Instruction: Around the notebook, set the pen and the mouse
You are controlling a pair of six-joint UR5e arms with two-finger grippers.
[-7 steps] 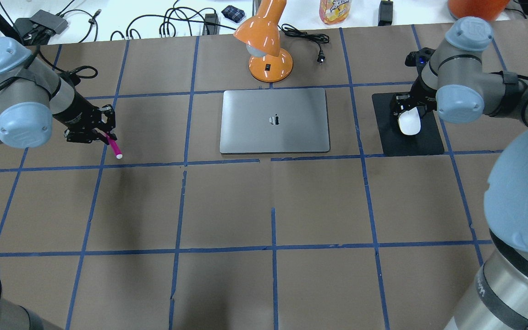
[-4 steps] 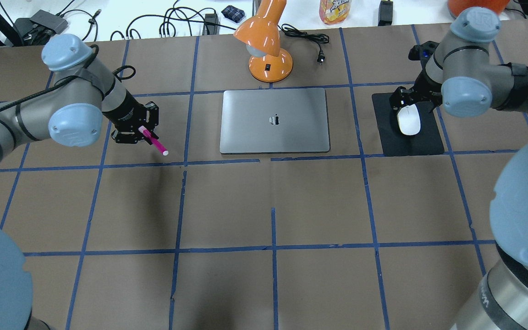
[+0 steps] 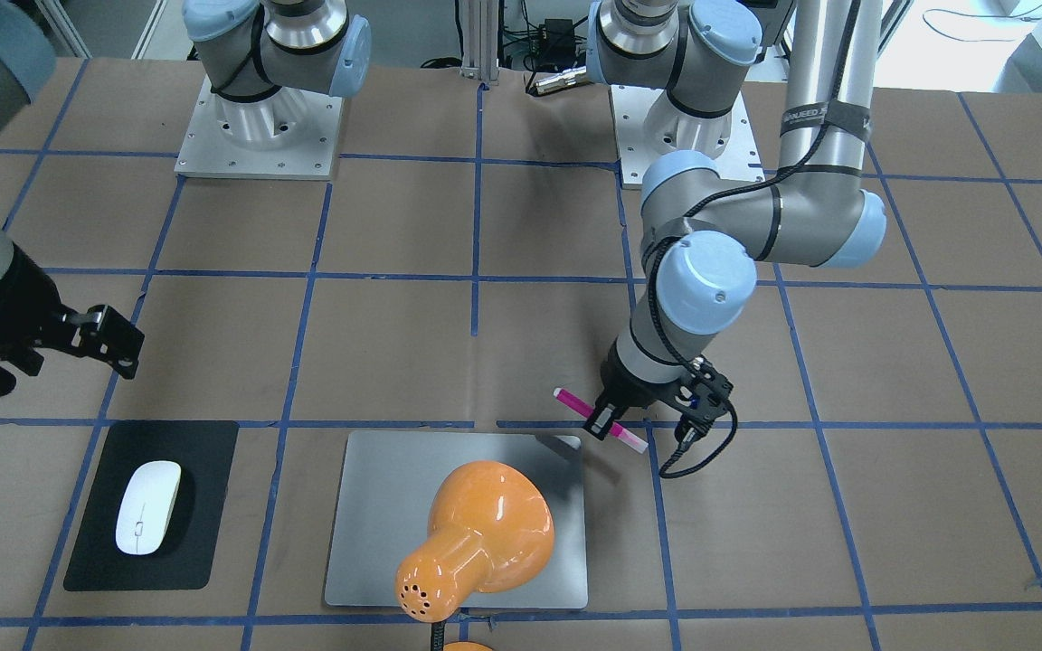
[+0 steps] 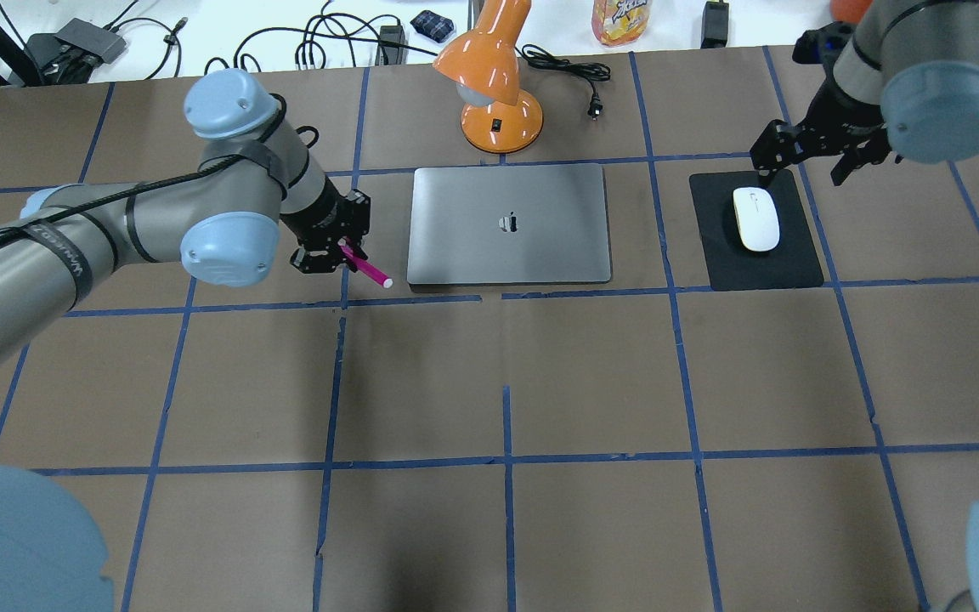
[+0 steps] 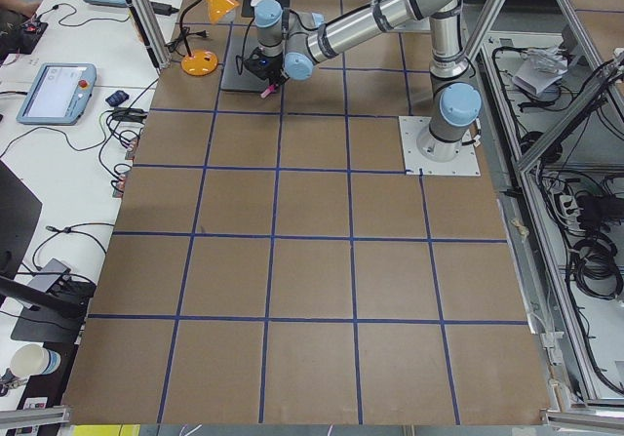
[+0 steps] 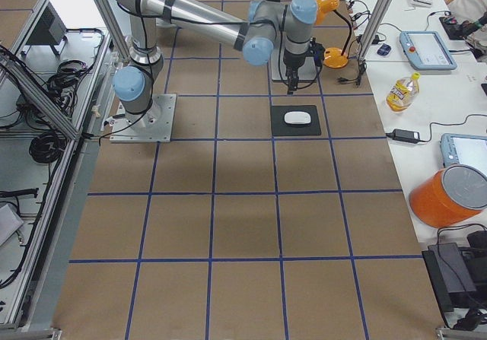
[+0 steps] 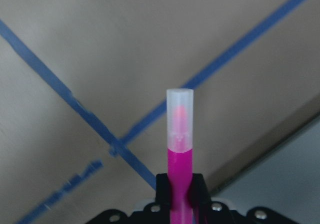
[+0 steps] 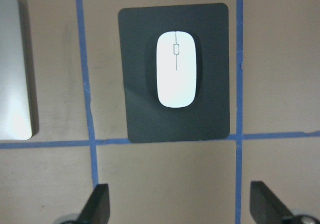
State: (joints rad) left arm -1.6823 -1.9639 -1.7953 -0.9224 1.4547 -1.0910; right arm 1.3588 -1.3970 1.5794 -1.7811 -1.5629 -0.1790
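Note:
The silver-grey notebook lies flat at the table's far middle. My left gripper is shut on the magenta pen, which hangs tilted just off the notebook's near-left corner, pale cap end outward. In the left wrist view the pen sticks out from between the fingers, with the notebook's edge at lower right. The white mouse rests on a black mat right of the notebook. My right gripper hovers open above and beyond the mouse, clear of it.
An orange desk lamp stands just behind the notebook, its shade overhanging the notebook in the front-facing view. Cables, a bottle and devices lie on the white bench beyond the table's far edge. Blue tape lines grid the brown tabletop.
My left arm has carried the pen rightward to the notebook's left side. My right gripper has opened, let go of the mouse on the mat, and pulled up and away.

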